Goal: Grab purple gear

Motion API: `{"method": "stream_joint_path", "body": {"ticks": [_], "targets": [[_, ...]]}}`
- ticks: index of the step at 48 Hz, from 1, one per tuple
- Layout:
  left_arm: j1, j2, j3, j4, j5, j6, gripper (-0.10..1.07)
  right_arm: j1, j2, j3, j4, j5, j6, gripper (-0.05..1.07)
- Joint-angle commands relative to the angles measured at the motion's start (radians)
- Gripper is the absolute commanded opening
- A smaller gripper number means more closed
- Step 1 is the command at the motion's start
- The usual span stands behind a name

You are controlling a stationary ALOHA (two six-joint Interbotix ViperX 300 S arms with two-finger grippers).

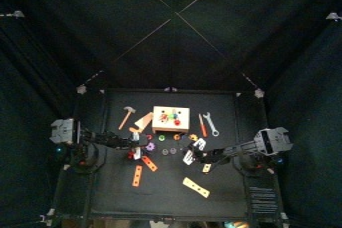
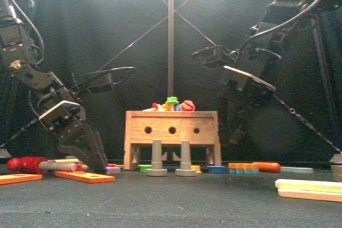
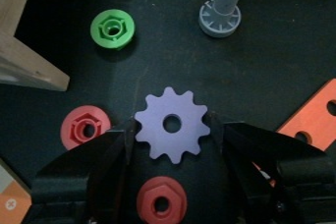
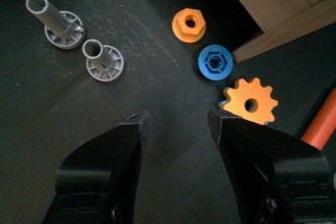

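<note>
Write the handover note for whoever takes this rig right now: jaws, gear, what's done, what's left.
Left gripper: jaws open, straddling the purple gear, which lies flat on the table between them; not gripped.
Right gripper: jaws open, holding nothing, hovering near the orange gear and blue nut.
Done: left approach lined up on the gear.
Left: lower if needed, close the jaws, lift.
</note>
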Motion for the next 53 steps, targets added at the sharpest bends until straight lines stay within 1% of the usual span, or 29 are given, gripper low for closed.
{"method": "stream_joint_path", "body": {"ticks": [1, 10, 21, 27, 41, 48, 53], "targets": [[-0.005, -0.011, -0.005, 0.002, 0.002, -0.002, 0.89, -0.002, -0.017, -0.008, -0.002, 0.0, 0.002, 0.86], [-0.003, -0.009, -0.003, 0.002, 0.002, -0.003, 0.78, -0.002, -0.015, -0.009, -0.002, 0.0, 0.002, 0.86], [-0.005, -0.015, -0.006, 0.002, 0.002, -0.003, 0.7, 0.002, -0.002, -0.011, 0.006, 0.0, 0.0, 0.86], [-0.005, -0.043, -0.006, 0.002, 0.003, -0.003, 0.7, 0.003, -0.003, -0.011, 0.009, 0.003, 0.0, 0.86], [-0.006, -0.146, 0.012, 0.008, 0.002, -0.002, 0.7, 0.003, -0.006, -0.009, 0.009, 0.017, 0.0, 0.86], [-0.006, -0.172, 0.02, 0.011, 0.002, -0.002, 0.7, 0.005, -0.012, -0.012, 0.009, 0.034, 0.002, 0.86], [-0.006, -0.186, 0.023, 0.011, -0.006, -0.003, 0.7, 0.02, -0.017, -0.015, 0.005, 0.06, 0.0, 0.86]]}}
